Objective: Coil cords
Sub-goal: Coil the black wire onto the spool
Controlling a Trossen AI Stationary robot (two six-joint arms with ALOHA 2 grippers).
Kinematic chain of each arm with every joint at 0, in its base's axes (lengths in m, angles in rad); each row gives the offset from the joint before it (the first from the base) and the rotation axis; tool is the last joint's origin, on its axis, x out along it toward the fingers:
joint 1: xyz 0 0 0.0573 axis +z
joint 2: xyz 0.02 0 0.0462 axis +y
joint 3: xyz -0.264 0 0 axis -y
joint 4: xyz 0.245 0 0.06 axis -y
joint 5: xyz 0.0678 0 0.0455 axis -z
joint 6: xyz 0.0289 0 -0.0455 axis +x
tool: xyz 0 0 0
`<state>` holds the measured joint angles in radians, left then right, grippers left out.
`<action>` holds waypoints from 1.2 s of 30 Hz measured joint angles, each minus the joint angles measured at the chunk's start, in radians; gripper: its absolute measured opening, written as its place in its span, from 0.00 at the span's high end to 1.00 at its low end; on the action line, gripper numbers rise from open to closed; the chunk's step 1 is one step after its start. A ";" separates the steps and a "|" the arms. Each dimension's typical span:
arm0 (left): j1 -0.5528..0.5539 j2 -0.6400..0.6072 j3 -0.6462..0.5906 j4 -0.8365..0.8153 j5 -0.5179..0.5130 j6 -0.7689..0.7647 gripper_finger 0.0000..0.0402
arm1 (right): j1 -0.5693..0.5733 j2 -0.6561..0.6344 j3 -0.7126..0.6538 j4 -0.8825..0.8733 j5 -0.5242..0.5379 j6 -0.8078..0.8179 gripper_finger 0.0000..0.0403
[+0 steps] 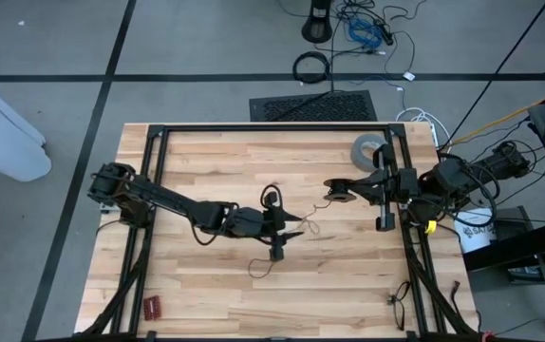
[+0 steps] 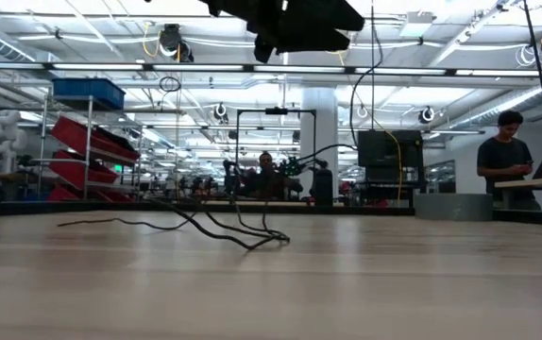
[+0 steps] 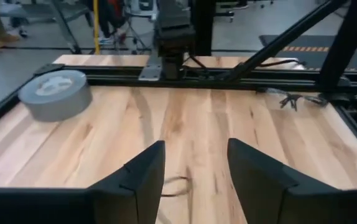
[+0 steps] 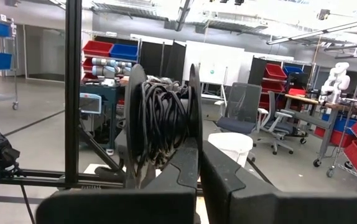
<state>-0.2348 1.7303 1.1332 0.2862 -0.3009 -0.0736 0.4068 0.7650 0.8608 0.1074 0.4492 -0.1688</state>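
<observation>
The cords are one thin black wire point(image 1: 271, 198) lying slack on the wooden table, with a loop mid-table and a loose tail point(image 1: 256, 269) nearer the front; in the low view it rests in flat curves point(image 2: 238, 234). My left gripper point(image 1: 296, 224) hovers open high above the wire, and a bit of loop point(image 3: 175, 185) shows on the table between its fingers, untouched. My right gripper point(image 1: 350, 187) is at the right, shut on a black spool point(image 1: 337, 188) with cord wound on it point(image 4: 160, 118). My right gripper pinches the rim of one spool flange point(image 4: 194, 127) between its two fingers. The fingers come level from the table's right side. The spool stands on edge beyond the fingertips, lifted clear of the table, with its wound cord beside the fingers.
A grey tape roll point(image 1: 367, 150) lies at the far right of the table. A black frame rail point(image 1: 272, 128) borders the table. A small red object point(image 1: 151, 306) and a dark cable clump point(image 1: 398, 302) sit near the front edge. A person point(image 2: 505, 151) stands in the room beyond.
</observation>
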 joint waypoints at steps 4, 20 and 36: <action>0.000 0.039 0.000 0.033 0.008 0.004 0.55 | 0.000 0.000 0.000 0.000 0.000 -0.001 1.00; 0.006 0.101 0.000 0.134 -0.067 0.054 0.55 | 0.000 0.000 0.000 0.000 0.000 0.000 1.00; 0.014 0.117 0.000 0.150 -0.076 0.064 0.55 | 0.000 0.000 0.000 0.000 0.000 0.000 1.00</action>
<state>-0.2206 1.8473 1.1332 0.4366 -0.3767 -0.0101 0.4065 0.7651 0.8608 0.1074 0.4492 -0.1692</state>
